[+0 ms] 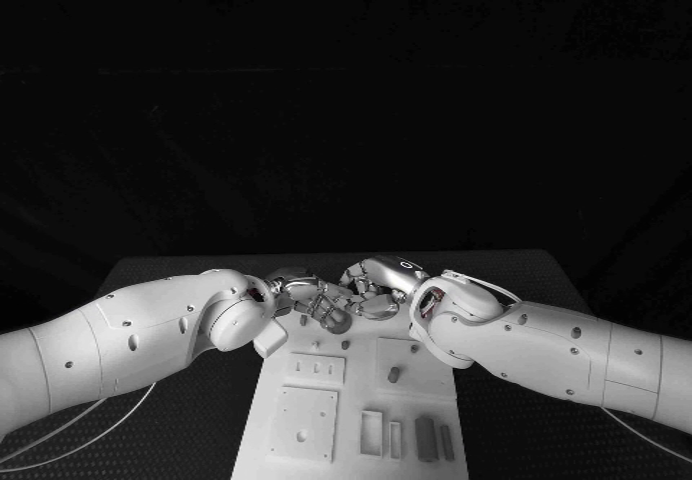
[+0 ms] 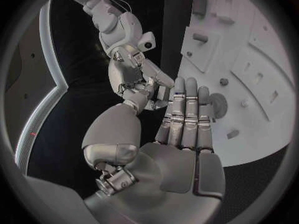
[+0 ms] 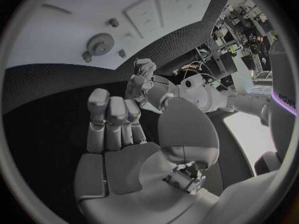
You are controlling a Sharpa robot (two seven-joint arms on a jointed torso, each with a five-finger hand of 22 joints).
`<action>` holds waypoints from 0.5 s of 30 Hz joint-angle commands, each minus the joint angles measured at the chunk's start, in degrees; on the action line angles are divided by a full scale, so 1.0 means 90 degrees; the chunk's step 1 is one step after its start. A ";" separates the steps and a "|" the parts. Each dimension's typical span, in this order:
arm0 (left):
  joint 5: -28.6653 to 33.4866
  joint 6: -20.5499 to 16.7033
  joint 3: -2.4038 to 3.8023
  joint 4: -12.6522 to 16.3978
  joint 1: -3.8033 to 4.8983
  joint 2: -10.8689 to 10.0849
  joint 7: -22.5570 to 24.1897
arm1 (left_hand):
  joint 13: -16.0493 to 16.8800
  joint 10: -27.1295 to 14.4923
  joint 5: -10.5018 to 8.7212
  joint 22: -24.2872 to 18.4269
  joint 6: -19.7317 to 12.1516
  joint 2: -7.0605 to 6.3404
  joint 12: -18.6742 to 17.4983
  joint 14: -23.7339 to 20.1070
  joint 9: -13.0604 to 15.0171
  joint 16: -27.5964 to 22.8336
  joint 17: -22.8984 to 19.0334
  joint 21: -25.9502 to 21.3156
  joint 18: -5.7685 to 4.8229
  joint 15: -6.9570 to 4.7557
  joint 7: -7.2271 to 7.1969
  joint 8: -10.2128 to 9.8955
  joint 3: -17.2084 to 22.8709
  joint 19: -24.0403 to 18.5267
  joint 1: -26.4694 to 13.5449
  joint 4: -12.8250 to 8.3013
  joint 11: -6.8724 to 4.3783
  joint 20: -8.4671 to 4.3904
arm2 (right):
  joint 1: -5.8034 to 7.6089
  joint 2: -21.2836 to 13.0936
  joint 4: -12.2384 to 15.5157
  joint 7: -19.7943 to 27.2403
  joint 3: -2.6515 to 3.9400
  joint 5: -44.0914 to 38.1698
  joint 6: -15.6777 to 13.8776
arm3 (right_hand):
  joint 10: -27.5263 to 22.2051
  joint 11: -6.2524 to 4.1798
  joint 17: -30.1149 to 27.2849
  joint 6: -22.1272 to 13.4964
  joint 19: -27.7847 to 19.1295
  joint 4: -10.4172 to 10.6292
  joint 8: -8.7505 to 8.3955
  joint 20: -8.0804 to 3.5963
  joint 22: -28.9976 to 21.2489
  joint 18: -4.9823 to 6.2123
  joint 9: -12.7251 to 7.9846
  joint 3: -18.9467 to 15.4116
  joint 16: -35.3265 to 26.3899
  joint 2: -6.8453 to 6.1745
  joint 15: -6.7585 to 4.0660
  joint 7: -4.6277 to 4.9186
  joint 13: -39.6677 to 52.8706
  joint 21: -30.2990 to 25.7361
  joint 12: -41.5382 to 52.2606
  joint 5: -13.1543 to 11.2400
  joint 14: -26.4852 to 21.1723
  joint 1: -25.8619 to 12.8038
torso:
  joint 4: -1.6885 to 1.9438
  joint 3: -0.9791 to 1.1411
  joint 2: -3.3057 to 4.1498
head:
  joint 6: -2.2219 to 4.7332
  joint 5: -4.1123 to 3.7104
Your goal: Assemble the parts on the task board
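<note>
Head view | both hands meet above task board | fingers seemingly part open, empty

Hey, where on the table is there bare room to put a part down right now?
Free: black table strips beside the task board, under each arm. Crowded: the board's far end, where left hand and right hand meet above the gear.
</note>
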 commanded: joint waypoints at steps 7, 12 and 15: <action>0.0074 0.0077 0.0022 0.0018 0.0016 0.0068 0.0154 | 0.0031 0.0133 0.0008 -0.0027 0.0164 0.0407 -0.0025 0.0003 -0.0023 0.0016 -0.0009 0.0050 0.0040 -0.0005 -0.0037 -0.0001 0.0052 -0.0061 0.0141 -0.0310 -0.0053 -0.0004 | -0.0021 0.0098 0.0022 0.0042 -0.0032 -0.0083 0.0190 | -0.0043 -0.0030 0.0006 0.0867 0.0002 -0.0003 0.0028 -0.0030 -0.0009 0.0284 0.0010 0.0050 -0.0013 -0.0028 -0.0057 0.0009 -0.0003 -0.0002 -0.0037 -0.0035 -0.0004 -0.0034 | -0.0002 0.0009 0.0003 | -0.0013 -0.0008; 0.0075 0.0065 0.0022 0.0013 0.0016 0.0081 0.0148 | 0.0044 0.0180 0.0025 -0.0035 0.0222 0.0472 -0.0012 0.0015 -0.0026 0.0022 -0.0011 0.0056 0.0033 -0.0009 -0.0057 0.0009 0.0057 -0.0058 0.0135 -0.0366 -0.0072 -0.0006 | -0.0023 0.0104 0.0018 0.0021 -0.0038 -0.0083 0.0197 | -0.0043 -0.0030 0.0006 0.0866 0.0003 -0.0003 0.0027 -0.0031 -0.0010 0.0284 0.0013 0.0057 -0.0014 -0.0030 -0.0057 0.0009 -0.0003 -0.0003 -0.0038 -0.0035 -0.0004 -0.0035 | -0.0004 0.0009 0.0002 | -0.0022 -0.0003; 0.0075 0.0057 0.0022 0.0006 0.0016 0.0084 0.0148 | 0.0051 0.0206 0.0080 -0.0043 0.0261 0.0536 -0.0010 0.0024 -0.0032 0.0025 -0.0013 0.0060 0.0029 -0.0015 -0.0071 0.0010 0.0087 -0.0056 0.0151 -0.0427 -0.0086 -0.0011 | -0.0023 0.0106 0.0022 0.0016 -0.0040 -0.0083 0.0204 | -0.0045 -0.0030 0.0007 0.0866 0.0004 -0.0002 0.0028 -0.0031 -0.0010 0.0284 0.0015 0.0062 -0.0014 -0.0031 -0.0057 0.0009 -0.0005 -0.0004 -0.0041 -0.0035 -0.0004 -0.0035 | -0.0007 0.0010 0.0001 | -0.0021 -0.0004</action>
